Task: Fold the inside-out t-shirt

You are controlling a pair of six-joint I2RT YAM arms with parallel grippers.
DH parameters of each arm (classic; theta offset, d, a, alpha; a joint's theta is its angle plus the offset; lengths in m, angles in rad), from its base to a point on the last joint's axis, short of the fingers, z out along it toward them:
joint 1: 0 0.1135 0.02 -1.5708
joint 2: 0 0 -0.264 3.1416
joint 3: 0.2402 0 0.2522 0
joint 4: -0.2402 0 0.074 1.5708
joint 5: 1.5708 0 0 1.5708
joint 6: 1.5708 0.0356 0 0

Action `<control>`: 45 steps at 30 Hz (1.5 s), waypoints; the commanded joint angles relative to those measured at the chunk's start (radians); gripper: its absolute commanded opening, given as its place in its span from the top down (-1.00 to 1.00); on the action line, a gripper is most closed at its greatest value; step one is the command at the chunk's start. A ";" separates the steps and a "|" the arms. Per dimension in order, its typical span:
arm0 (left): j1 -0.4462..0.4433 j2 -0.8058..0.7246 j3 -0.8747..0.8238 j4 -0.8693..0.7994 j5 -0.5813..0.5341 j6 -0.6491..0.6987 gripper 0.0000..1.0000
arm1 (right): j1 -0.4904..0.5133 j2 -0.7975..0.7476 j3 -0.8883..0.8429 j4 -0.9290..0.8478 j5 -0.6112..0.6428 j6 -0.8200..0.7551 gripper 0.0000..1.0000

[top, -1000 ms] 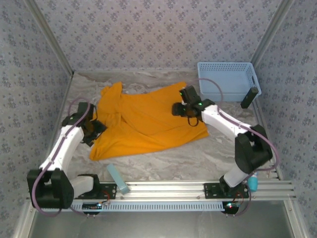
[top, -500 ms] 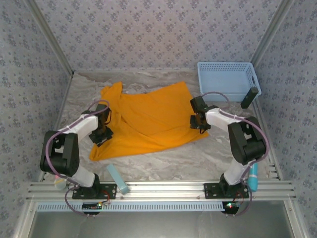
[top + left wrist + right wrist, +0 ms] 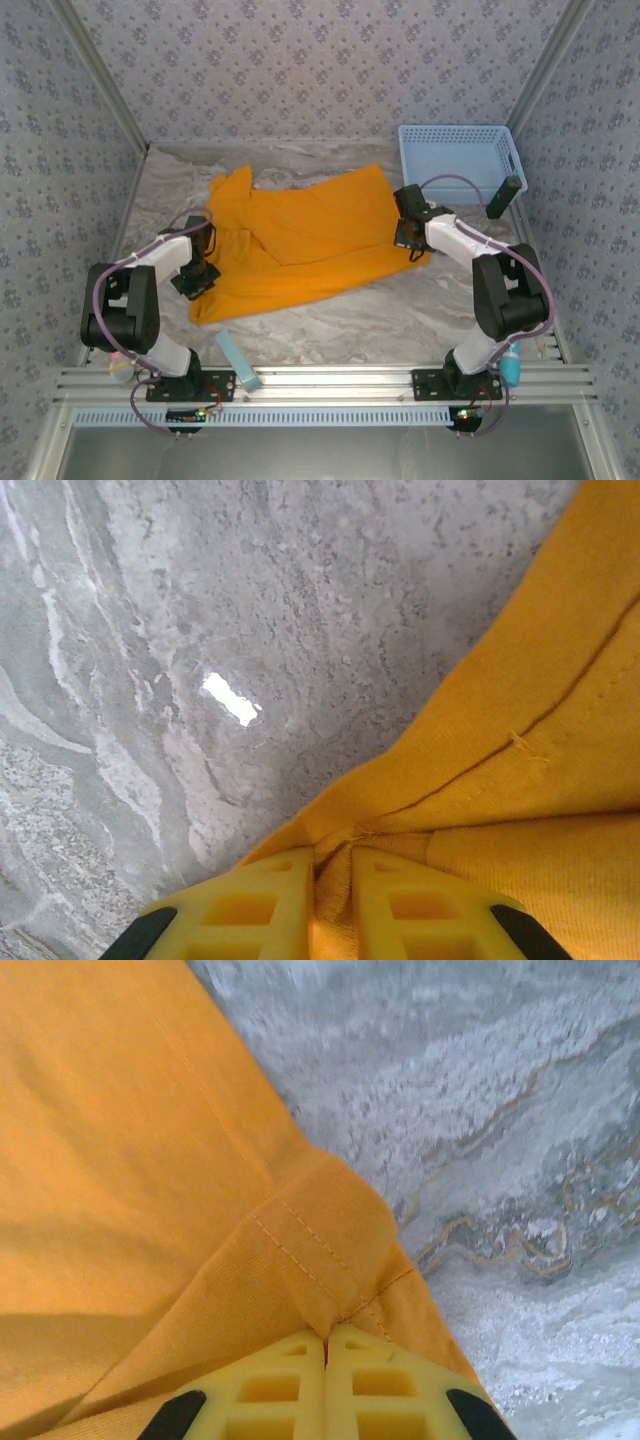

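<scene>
Clamping the orange-yellow cotton t-shirt (image 3: 300, 245) with my left end effector (image 3: 333, 880) and right end effector (image 3: 325, 1365), I fear shallow bites slipping.

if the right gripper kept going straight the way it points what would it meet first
The right gripper is shut on a hem corner of the t-shirt, so that fabric comes first. Right behind it lies the marbled table, probably very close, though depth is unclear.
</scene>
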State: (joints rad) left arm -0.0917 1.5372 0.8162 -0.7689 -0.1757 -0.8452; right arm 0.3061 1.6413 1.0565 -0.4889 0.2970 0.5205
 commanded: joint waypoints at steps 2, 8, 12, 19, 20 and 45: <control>0.012 -0.004 -0.024 -0.009 -0.069 0.011 0.64 | -0.013 0.020 0.049 -0.043 0.079 0.043 1.00; 0.027 -0.045 0.010 0.009 -0.038 0.082 0.37 | -0.026 0.138 0.052 -0.001 0.041 0.051 0.94; 0.027 -0.103 0.050 0.016 0.012 0.133 0.20 | -0.025 0.117 0.031 -0.011 0.030 0.056 0.62; 0.025 -0.111 0.129 -0.062 0.138 0.192 0.06 | 0.009 -0.064 -0.032 -0.075 0.000 -0.004 -0.05; 0.021 -0.110 0.124 -0.059 0.175 0.189 0.05 | 0.016 -0.087 -0.057 -0.071 -0.044 -0.014 -0.05; -0.066 0.194 0.298 0.052 -0.002 0.342 0.48 | 0.529 -0.576 -0.501 -0.326 0.109 0.735 0.53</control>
State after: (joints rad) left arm -0.1772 1.7187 1.0603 -0.7357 -0.1871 -0.5823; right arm 0.7769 1.1309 0.5591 -0.7013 0.3157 1.1233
